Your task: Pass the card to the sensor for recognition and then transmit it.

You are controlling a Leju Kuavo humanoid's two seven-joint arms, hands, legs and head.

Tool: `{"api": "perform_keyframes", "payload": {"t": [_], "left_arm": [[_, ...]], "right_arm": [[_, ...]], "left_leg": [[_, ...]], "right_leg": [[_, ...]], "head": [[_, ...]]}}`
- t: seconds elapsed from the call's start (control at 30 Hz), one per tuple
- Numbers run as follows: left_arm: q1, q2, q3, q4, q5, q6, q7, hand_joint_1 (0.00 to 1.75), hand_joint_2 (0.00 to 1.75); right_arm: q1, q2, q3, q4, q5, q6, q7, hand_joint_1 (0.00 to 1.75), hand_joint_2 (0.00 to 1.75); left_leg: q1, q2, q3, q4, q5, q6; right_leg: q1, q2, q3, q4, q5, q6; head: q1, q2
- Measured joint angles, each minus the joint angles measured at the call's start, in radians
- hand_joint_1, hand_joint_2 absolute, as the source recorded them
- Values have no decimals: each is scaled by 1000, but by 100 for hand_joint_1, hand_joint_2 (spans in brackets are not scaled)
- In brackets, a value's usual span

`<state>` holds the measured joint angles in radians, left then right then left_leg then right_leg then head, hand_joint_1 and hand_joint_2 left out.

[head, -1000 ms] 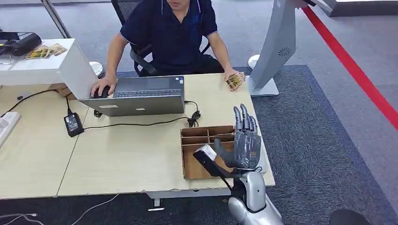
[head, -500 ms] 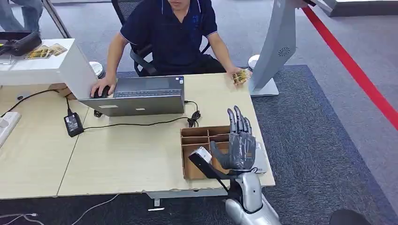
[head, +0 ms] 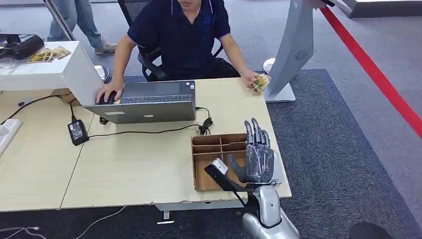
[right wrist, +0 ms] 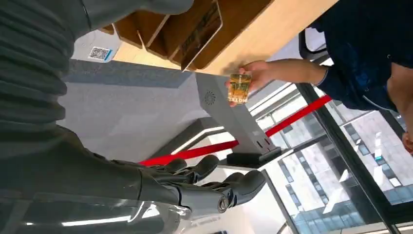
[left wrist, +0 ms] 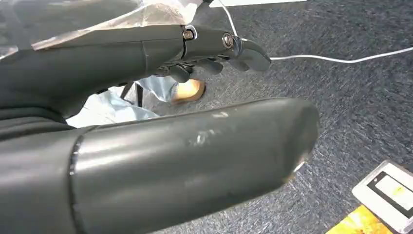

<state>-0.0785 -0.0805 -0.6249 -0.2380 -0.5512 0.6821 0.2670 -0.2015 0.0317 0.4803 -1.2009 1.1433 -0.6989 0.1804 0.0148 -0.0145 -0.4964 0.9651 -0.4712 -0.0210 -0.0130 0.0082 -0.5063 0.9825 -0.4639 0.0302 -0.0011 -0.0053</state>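
Observation:
A person seated behind the desk holds a yellow patterned card (head: 261, 82) (right wrist: 239, 87) at the desk's far right corner, next to the base of a grey kiosk stand (head: 293, 50) (right wrist: 229, 117). My right hand (head: 259, 154) (right wrist: 122, 180) is raised over the near right part of the desk, above a cardboard organizer (head: 219, 159). Its fingers point away from me, the thumb is apart, and it holds nothing. The card is well beyond it. My left hand (left wrist: 97, 63) hangs over dark carpet, fingers nearly straight, with nothing in it.
An open laptop (head: 149, 102) with charger and cables lies mid-desk. A white stand (head: 50, 69) at far left carries cards (head: 47, 54) and a black device (head: 20, 45). One organizer compartment (right wrist: 202, 29) holds a card. A second person walks at the far left (head: 84, 20).
The person's hand has carried the card right, toward the kiosk base. My right hand dipped slightly. A walking person entered at the far left.

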Motion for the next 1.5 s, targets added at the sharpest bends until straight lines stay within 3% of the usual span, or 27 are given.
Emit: {"api": "perform_keyframes", "payload": {"t": [0.43, 1.5], "left_arm": [[-1, 2, -13, 0, 11, 0, 0, 0, 0], [-4, 3, -40, 0, 6, 1, 2, 0, 0]], "right_arm": [[11, -1, -55, 5, 34, 0, -29, 0, 175], [10, 97, -151, 16, 54, 0, -130, 0, 175]], "left_leg": [[0, 0, 0, 0, 0, 0], [0, 0, 0, 0, 0, 0]], "right_leg": [[0, 0, 0, 0, 0, 0], [0, 0, 0, 0, 0, 0]], "head": [[0, 0], [0, 0]]}}
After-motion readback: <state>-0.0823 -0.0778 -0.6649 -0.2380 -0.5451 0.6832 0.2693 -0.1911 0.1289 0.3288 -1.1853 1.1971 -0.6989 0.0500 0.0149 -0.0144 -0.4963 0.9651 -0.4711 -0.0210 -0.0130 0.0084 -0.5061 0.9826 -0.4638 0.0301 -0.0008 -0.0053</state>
